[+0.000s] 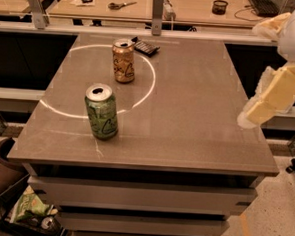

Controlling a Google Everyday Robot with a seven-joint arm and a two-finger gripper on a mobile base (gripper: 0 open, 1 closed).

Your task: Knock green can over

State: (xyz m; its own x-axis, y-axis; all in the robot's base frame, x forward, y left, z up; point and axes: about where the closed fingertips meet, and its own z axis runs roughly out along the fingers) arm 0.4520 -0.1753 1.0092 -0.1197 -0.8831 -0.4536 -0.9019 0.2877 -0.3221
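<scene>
The green can (102, 111) stands upright on the grey table (197, 123), left of the middle near the front, with a silver top and dark markings. A gold-brown can (123, 60) stands upright behind it, farther back. My gripper (262, 108) hangs at the table's right edge on the cream-coloured arm (285, 78), far to the right of the green can and not touching anything.
A small dark calculator-like object (146, 48) lies behind the gold-brown can. A white ring of light (149, 85) crosses the tabletop. A bench with scissors (120, 5) stands behind the table. A snack bag (29, 209) lies on the floor at the front left.
</scene>
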